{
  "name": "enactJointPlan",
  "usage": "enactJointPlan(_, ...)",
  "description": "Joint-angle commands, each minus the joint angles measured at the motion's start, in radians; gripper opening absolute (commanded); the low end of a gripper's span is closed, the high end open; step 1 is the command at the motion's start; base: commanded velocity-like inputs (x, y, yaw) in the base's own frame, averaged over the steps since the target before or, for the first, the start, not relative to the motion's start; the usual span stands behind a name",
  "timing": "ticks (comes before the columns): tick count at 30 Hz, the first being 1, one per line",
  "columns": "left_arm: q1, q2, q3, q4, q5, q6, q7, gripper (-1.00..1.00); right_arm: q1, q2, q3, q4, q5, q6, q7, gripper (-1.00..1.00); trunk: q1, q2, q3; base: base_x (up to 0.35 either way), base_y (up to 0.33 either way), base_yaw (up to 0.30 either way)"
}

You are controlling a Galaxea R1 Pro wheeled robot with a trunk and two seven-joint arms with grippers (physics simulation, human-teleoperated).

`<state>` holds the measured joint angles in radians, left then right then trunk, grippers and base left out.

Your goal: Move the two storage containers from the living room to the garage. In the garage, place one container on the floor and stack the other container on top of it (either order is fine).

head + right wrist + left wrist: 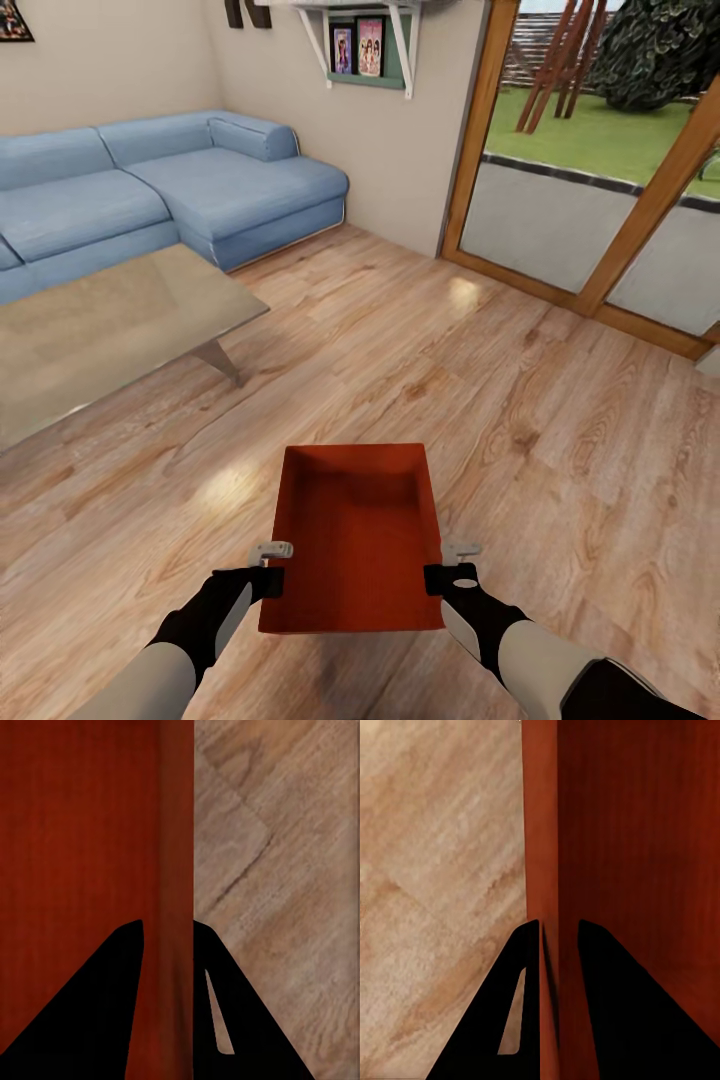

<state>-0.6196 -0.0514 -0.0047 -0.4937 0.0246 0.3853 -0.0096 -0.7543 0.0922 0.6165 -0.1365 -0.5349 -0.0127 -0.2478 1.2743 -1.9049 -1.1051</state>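
An orange-red open-top storage container (355, 535) hangs in front of me above the light wood-plank floor of the living room, held between both arms. My left gripper (272, 582) is shut on its left wall, and the left wrist view shows that wall (544, 832) running between the two black fingers (502, 1020). My right gripper (440, 578) is shut on the right wall, which stands between the fingers (90, 1020) in the right wrist view, wall (176, 832) edge-on. The container is empty inside.
A glass coffee table (110, 330) stands to the left, with a blue corner sofa (150, 190) behind it. Wood-framed glass doors (600, 200) fill the right wall. A wall shelf (365, 45) hangs ahead. Wood-plank floor (480, 370) stretches ahead and right.
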Motion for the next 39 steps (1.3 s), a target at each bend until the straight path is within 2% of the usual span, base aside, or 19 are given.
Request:
enactJointPlan(1,0.0,0.002,0.0,-0.002,0.001,0.006,0.005,-1.0,0.0,-0.002,-0.003,-0.002,-0.006,-0.001,-0.004,-1.0,-0.004,0.007,0.003,0.0,0.0,0.0)
enactJointPlan(39,0.0,0.002,0.0,-0.002,0.001,0.007,0.005,-1.0,0.0,-0.002,-0.002,-0.002,-0.007,-0.001,-0.005,-1.0,-0.15,0.273,0.122,0.0,0.0,0.0)
